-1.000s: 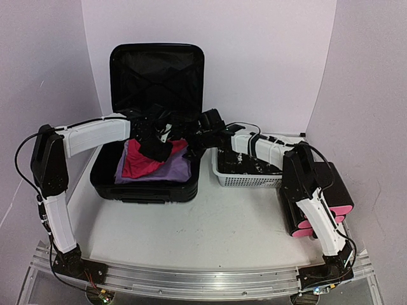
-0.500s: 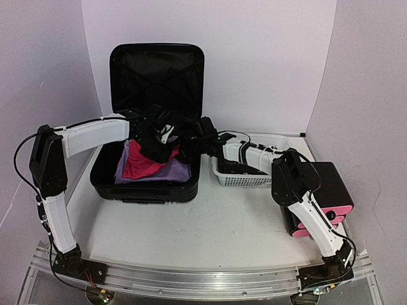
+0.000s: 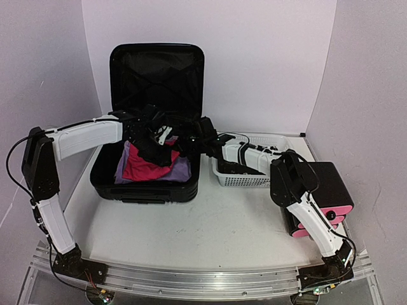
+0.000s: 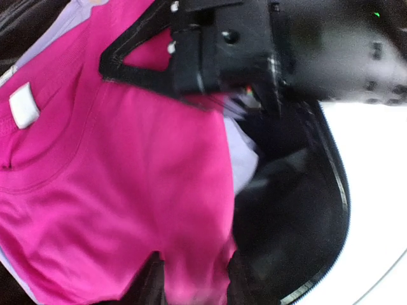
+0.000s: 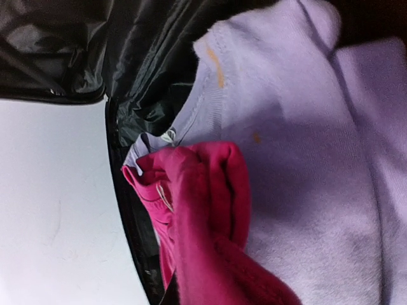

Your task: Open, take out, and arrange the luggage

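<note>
The luggage [image 3: 146,181] lies open on the table with its lid [image 3: 157,73] standing up at the back. A pink garment [image 3: 145,166] lies inside it on a lavender garment [image 3: 183,170]. Both grippers meet over the luggage's middle. My left gripper [image 3: 160,140] has its fingers apart, and pink cloth [image 4: 127,190] shows between the two fingertips [image 4: 152,279]. My right gripper [image 3: 186,147] is shut on a bunched fold of the pink garment [image 5: 203,210], which hides its fingers. The lavender garment [image 5: 299,146] spreads beneath the fold.
A white mesh basket [image 3: 249,178] holding dark items stands right of the luggage. A black box with pink drawer fronts [image 3: 331,194] sits at the far right behind my right arm. White walls close in on three sides.
My right gripper has shut on the pink garment. My left gripper's jaws have parted, and its elbow has swung left.
</note>
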Controlling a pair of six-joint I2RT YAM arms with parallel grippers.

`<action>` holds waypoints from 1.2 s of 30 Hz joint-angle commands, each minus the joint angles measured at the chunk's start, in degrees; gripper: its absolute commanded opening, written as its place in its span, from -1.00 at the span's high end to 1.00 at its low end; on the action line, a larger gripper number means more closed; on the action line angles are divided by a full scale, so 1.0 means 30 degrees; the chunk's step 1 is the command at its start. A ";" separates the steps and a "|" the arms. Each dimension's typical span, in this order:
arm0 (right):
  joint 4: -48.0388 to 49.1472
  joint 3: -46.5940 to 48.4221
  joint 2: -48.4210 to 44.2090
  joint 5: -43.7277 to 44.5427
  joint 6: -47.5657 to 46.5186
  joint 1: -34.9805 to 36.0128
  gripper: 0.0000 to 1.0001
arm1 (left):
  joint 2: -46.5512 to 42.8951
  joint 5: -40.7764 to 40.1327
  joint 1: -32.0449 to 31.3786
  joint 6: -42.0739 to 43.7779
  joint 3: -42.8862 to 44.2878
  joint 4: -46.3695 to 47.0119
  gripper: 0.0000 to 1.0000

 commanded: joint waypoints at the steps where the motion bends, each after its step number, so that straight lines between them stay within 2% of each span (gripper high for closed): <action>1: 0.1021 -0.0584 -0.2028 -0.0611 -0.3188 -0.0051 1.00 | -0.2730 0.1026 -0.0078 0.0053 -0.0706 0.0291 0.22; 5: -0.0067 -0.1390 -0.3366 -0.1176 -0.5356 -0.0061 1.00 | -0.4213 0.0629 -0.0050 0.0026 -0.1532 0.0290 0.06; 11: -0.1599 -0.2562 -0.5100 -0.1217 -0.7944 -0.0066 1.00 | -0.5533 -0.0151 0.0096 -0.0034 -0.2210 0.0291 0.02; 19: -0.4102 -0.3050 -0.6948 -0.0529 -0.8305 -0.0305 1.00 | -0.5833 -0.0134 0.0157 -0.0237 -0.2609 0.0291 0.03; 22: -0.4905 -0.4126 -0.8103 -0.0464 -0.8191 -0.0673 1.00 | -0.5967 -0.0156 0.0197 -0.0210 -0.2708 0.0290 0.03; 27: -0.6243 -0.6201 -0.9951 -0.1331 -0.9194 -0.2109 1.00 | -0.6135 -0.0137 0.0190 -0.0180 -0.2877 0.0289 0.03; 31: -0.6702 -0.7631 -1.0726 -0.2793 -1.2021 -0.3726 1.00 | -0.6096 -0.0104 0.0215 -0.0279 -0.2741 0.0276 0.03; 36: -0.7104 -0.7850 -1.0498 -0.3448 -1.4577 -0.5663 1.00 | -0.5987 0.0565 0.0215 -0.0509 -0.2473 0.0292 0.06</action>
